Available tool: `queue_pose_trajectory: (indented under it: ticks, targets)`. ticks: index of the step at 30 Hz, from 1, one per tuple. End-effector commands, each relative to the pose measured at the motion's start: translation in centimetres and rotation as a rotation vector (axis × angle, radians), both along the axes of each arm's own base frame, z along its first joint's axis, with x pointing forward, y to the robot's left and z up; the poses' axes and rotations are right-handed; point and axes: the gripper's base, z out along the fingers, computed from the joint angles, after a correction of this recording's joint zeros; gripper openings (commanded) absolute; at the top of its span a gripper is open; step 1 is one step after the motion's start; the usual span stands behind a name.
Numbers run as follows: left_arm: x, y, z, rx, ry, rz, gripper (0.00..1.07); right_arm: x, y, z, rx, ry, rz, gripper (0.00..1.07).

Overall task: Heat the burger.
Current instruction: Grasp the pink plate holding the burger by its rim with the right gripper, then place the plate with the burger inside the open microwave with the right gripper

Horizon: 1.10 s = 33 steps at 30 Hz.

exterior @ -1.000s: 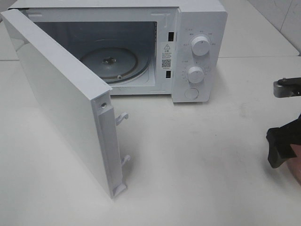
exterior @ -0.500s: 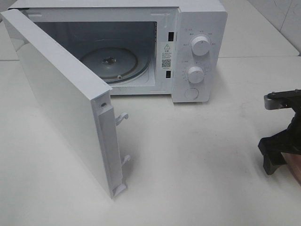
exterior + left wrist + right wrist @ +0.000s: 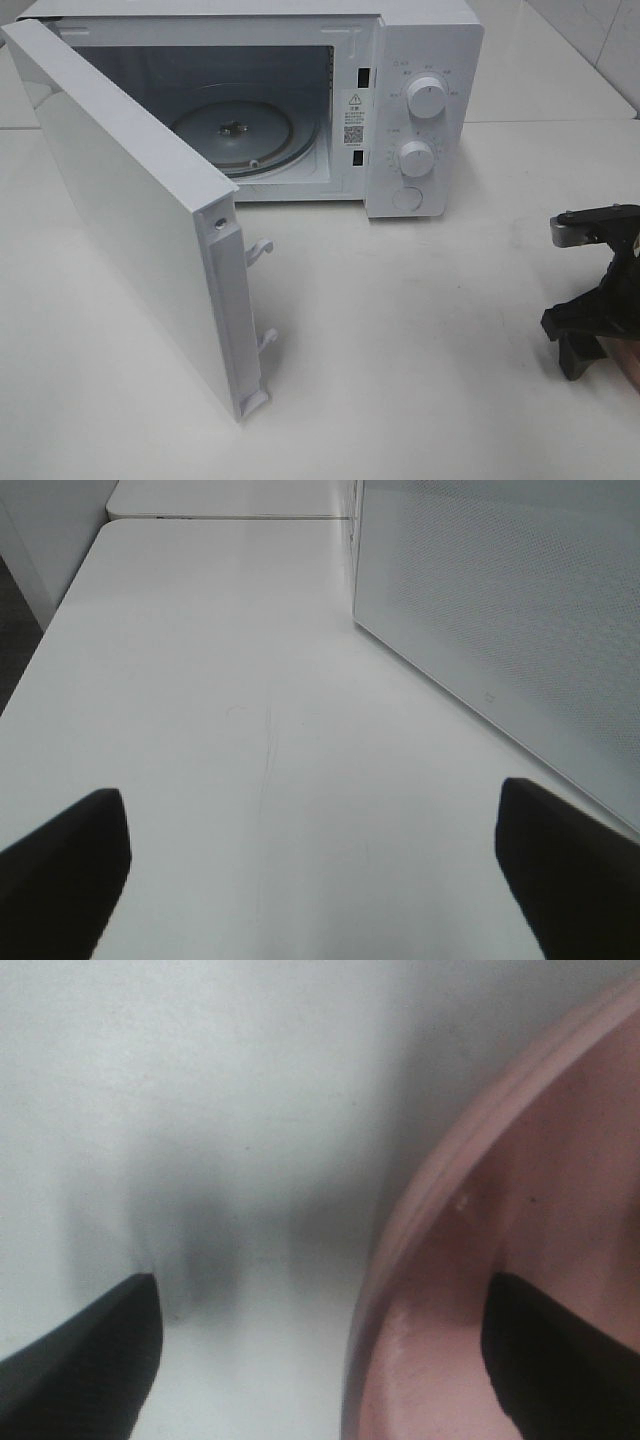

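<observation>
Grasping step: at the frame's lower right, the right fingers [image 3: 90, 1360] straddle the pink plate [image 3: 420, 1200] rim, not clenched; left fingers [image 3: 60, 870] released, empty. Next, clench firmly and carry it to the open microwave [image 3: 420, 60].

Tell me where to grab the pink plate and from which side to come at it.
Pinch the rim of the plate from above, one finger inside, one outside. The plate lies flat on the table, so only its thin raised lip offers a hold. The right gripper hangs open astride that lip; lowering and closing should probably do.
</observation>
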Motion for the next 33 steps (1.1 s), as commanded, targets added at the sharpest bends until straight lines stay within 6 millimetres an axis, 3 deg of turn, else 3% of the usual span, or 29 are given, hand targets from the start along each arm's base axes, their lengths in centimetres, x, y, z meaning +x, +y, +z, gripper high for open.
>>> queue_pose_trajectory:
  ticks: [1,9,10,11,12,13,14,16,17,18,26,33]
  targets:
    - [-0.2,0.0,0.0,-0.004,-0.028,-0.002,0.91,-0.5,-0.3,-0.4,-0.013,0.015,0.001,0.74]
    - [-0.2,0.0,0.0,-0.004,-0.028,-0.002,0.91,-0.9,-0.5,-0.6,-0.028,0.022,0.001,0.58]
    - [-0.2,0.0,0.0,-0.004,-0.028,-0.002,0.91,-0.9,-0.5,-0.6,-0.033,0.020,-0.003,0.52]
    - [-0.2,0.0,0.0,-0.004,-0.028,-0.002,0.91,-0.8,-0.7,-0.6,-0.051,0.015,-0.012,0.39]
    - [-0.2,0.0,0.0,-0.004,-0.028,-0.002,0.91,-0.8,-0.7,-0.6,-0.051,0.015,-0.012,0.39]
    - [-0.2,0.0,0.0,-0.004,-0.028,-0.002,0.91,-0.8,-0.9,-0.6,-0.074,0.012,-0.014,0.26]
    - [-0.2,0.0,0.0,-0.004,-0.028,-0.002,0.91,-0.8,-0.9,-0.6,-0.074,0.012,-0.014,0.26]
    - [-0.2,0.0,0.0,-0.004,-0.028,-0.002,0.91,-0.8,-1.1,-0.5,-0.102,0.014,0.005,0.09]
    - [-0.2,0.0,0.0,-0.004,-0.028,-0.002,0.91,-0.8,-1.1,-0.5,-0.102,0.014,0.005,0.09]
    - [-0.2,0.0,0.0,-0.004,-0.028,-0.002,0.91,-0.8,-1.2,-0.5,-0.114,0.017,0.023,0.00]
    - [-0.2,0.0,0.0,-0.004,-0.028,-0.002,0.91,-0.7,-1.0,-0.5,-0.117,0.004,-0.005,0.00]
    - [-0.2,0.0,0.0,-0.004,-0.028,-0.002,0.91,-1.1,0.5,-0.3,-0.188,0.025,0.056,0.00]
